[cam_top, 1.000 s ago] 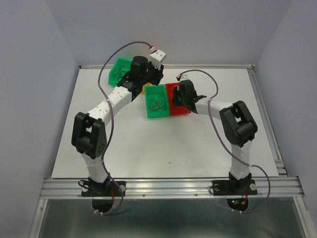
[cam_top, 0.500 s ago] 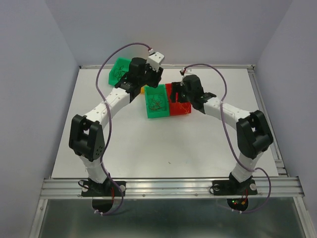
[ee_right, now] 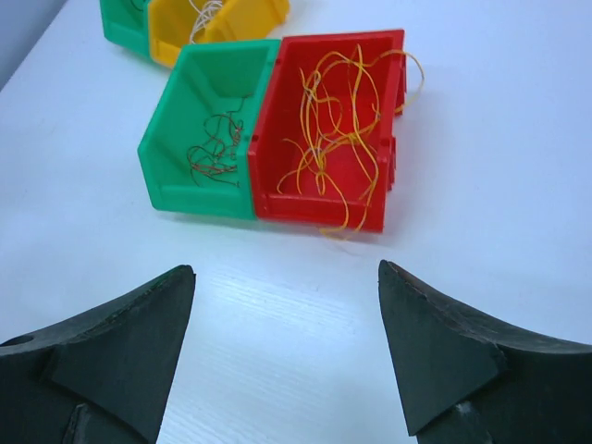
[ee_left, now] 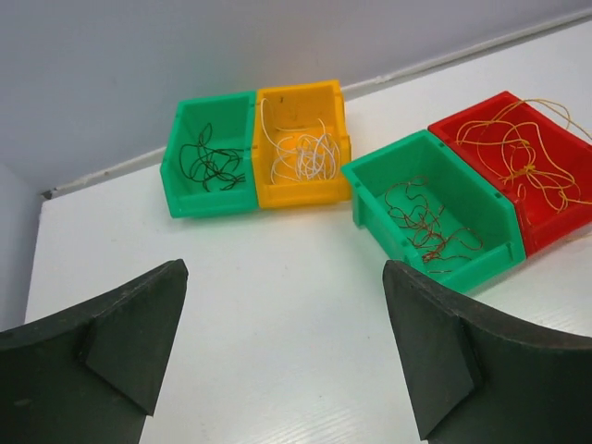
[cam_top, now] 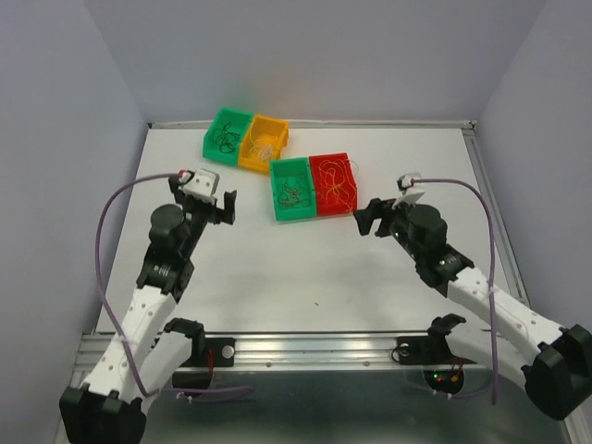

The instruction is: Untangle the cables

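1. Left gripper (ee_left: 284, 277) gapes wide, nothing between its fingers. Right gripper (ee_right: 287, 268) is spread and empty too. Both are well apart from the bins.
2. The cables lie sorted by colour: dark cables (ee_left: 208, 165) in the far green bin (ee_left: 208, 202), white cables (ee_left: 305, 157) in the yellow bin (ee_left: 305, 190), orange cables (ee_right: 215, 153) in the near green bin (ee_right: 194, 196), and yellow cables (ee_right: 338, 129) in the red bin (ee_right: 314, 208).
3. Risk: yellow loops spill over the red bin's near wall onto the table (ee_right: 277, 324). A passing finger could hook one and drag the bundle out.
4. Risk: the bins sit in touching pairs, so a nudge might flick curly strands into the neighbouring bin.
5. The right wrist view catches that spilled loop up close, while the top view barely resolves it. The left wrist view shows the dark and white heaps, which are mostly cut off in the right wrist view. Only the top view shows both arms.
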{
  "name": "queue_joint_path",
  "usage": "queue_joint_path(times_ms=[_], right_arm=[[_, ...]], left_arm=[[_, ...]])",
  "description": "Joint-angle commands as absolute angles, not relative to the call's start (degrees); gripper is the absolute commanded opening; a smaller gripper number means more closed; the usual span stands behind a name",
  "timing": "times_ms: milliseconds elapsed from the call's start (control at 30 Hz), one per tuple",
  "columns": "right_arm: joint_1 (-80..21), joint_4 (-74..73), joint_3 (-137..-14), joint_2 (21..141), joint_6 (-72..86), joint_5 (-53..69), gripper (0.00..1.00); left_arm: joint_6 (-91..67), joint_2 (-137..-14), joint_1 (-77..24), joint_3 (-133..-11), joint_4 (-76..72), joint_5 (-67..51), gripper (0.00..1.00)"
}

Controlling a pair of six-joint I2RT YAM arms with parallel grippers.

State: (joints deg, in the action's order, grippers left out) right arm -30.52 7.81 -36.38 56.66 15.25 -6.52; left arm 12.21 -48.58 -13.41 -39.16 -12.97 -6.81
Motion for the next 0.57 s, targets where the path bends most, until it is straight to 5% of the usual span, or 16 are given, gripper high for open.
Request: queue_joint_path(times_ms=[0, 200, 533], right_arm=[[-30.94, 14.06, -26.13, 49.42, 19.42, -10.9, 0.86], [-30.94, 20.39, -14.33, 38.59, 22.32, -11.07, 0.86], [-30.94, 19.42, -11.16, 34.63, 24.0, -11.78, 0.86]], left_arm=[[14.41, -37.56, -13.36, -28.41, -17.49, -2.3, 0.99], [16.26, -16.28, -13.27, -13.47, -22.23, 6.48, 0.99], [15.91, -14.68, -13.27, -12.57, -22.41, 5.89, 0.99]])
